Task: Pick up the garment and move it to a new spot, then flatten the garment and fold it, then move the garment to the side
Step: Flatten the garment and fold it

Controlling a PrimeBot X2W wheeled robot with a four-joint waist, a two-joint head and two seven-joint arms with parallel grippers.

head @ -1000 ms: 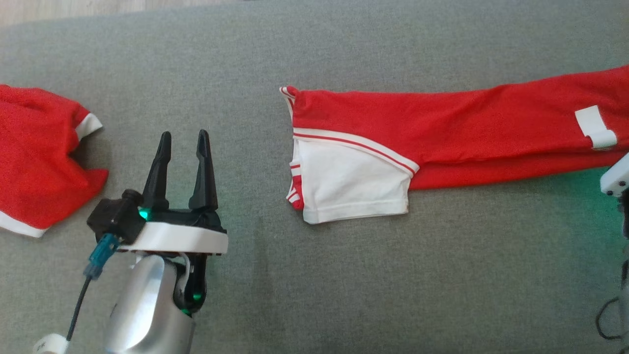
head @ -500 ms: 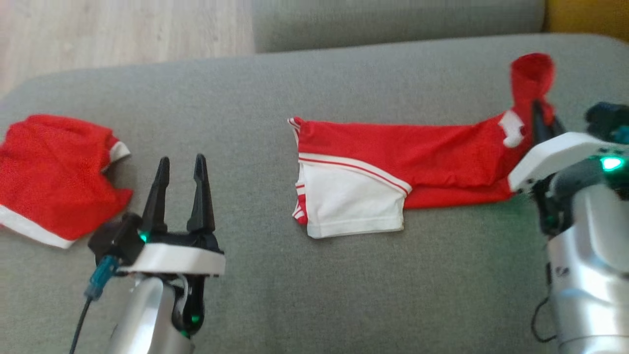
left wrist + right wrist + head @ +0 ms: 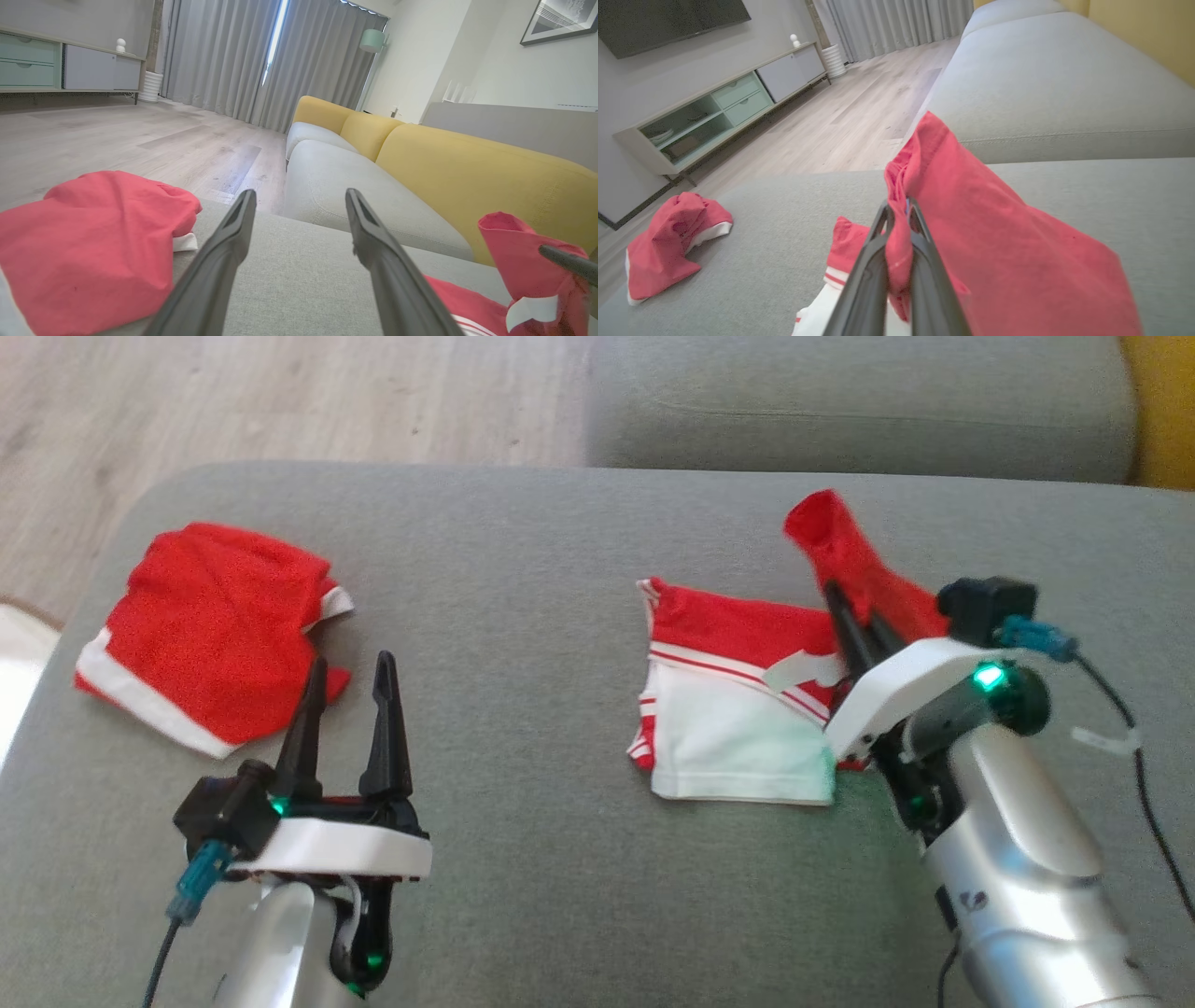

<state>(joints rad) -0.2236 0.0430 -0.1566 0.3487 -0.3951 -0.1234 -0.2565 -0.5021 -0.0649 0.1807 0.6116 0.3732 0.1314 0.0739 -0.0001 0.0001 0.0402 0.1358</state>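
Garment point(image 3: 738, 737), red with white panel, lies on grey cushion point(image 3: 523, 859) right of centre; one red end lifted, pinched between clamped fingers of right gripper point(image 3: 851, 616). Left gripper point(image 3: 351, 663) hovers spread wide, holding nothing, near second red garment point(image 3: 210, 625) at cushion's left.

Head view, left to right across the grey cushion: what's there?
Crumpled red garment → left gripper, fingers open → red-and-white garment, its right end pinched in the right gripper.
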